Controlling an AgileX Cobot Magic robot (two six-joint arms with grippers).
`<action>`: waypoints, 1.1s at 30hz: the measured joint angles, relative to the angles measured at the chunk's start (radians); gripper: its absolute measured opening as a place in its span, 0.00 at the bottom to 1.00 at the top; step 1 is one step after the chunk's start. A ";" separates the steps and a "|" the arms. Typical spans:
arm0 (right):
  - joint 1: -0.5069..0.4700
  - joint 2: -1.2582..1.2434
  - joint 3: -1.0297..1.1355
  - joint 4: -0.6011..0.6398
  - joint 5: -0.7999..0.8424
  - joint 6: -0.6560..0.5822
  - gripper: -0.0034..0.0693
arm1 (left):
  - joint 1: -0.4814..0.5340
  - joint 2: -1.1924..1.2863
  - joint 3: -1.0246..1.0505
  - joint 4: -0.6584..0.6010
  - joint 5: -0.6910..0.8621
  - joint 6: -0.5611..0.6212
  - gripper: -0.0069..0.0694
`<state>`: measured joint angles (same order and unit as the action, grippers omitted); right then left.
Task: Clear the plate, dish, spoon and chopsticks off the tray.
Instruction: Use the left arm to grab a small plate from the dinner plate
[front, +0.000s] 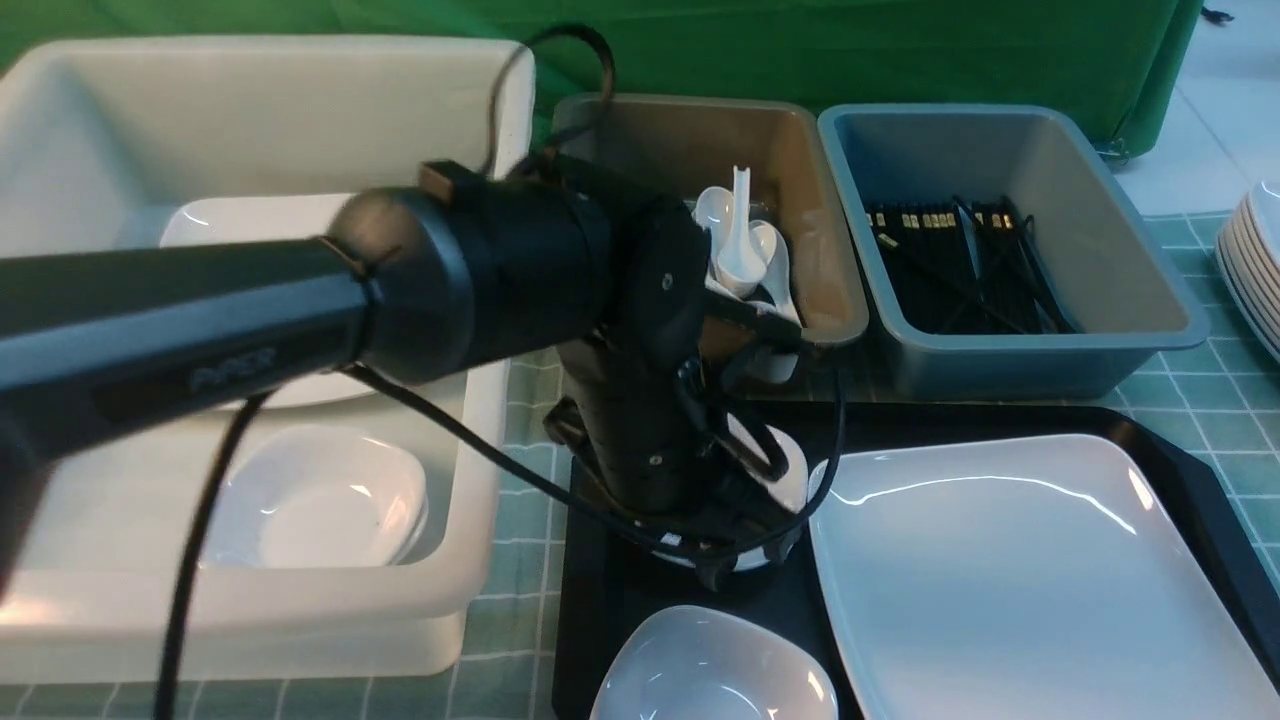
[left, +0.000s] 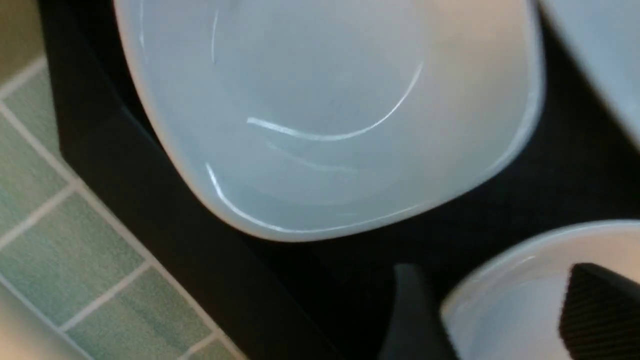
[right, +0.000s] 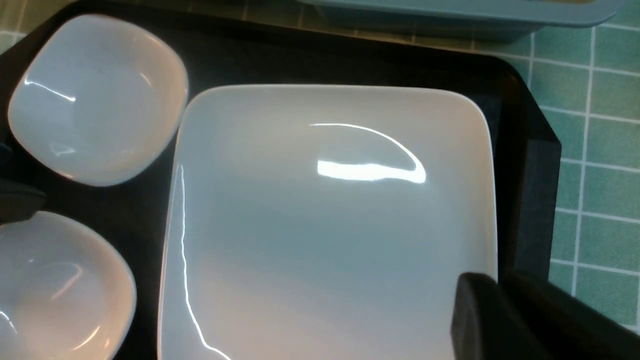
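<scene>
On the black tray (front: 620, 600) lies the large white square plate (front: 1000, 580). Left of it are two small white dishes, one farther (front: 795, 470) and one nearer (front: 710, 665). My left gripper (front: 745, 530) reaches down onto the farther dish. In the left wrist view it (left: 500, 315) is open and straddles that dish's rim (left: 480, 285), with one finger (left: 415, 310) outside and the other inside. My right gripper (right: 500, 310) is nearly shut and empty, held high above the table. No spoon or chopsticks show on the tray.
A big white tub (front: 470, 420) at the left holds a plate and a dish. Behind the tray, a brown tub (front: 830, 250) holds white spoons and a grey-blue tub (front: 1130, 250) holds black chopsticks. Stacked white plates (front: 1255, 260) sit at the far right.
</scene>
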<state>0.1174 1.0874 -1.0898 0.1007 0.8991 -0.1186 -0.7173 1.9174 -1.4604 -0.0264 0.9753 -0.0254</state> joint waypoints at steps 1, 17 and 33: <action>0.000 0.000 0.000 0.000 0.000 -0.001 0.17 | 0.000 0.019 0.000 0.000 0.026 0.000 0.70; 0.000 0.000 0.000 0.000 -0.018 -0.006 0.18 | 0.000 0.115 0.000 -0.049 0.092 0.042 0.42; 0.000 0.000 0.000 0.000 -0.019 -0.012 0.20 | 0.017 -0.126 -0.032 -0.053 0.158 0.047 0.12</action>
<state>0.1174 1.0874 -1.0898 0.1007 0.8799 -0.1304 -0.7001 1.7912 -1.4925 -0.0797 1.1336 0.0212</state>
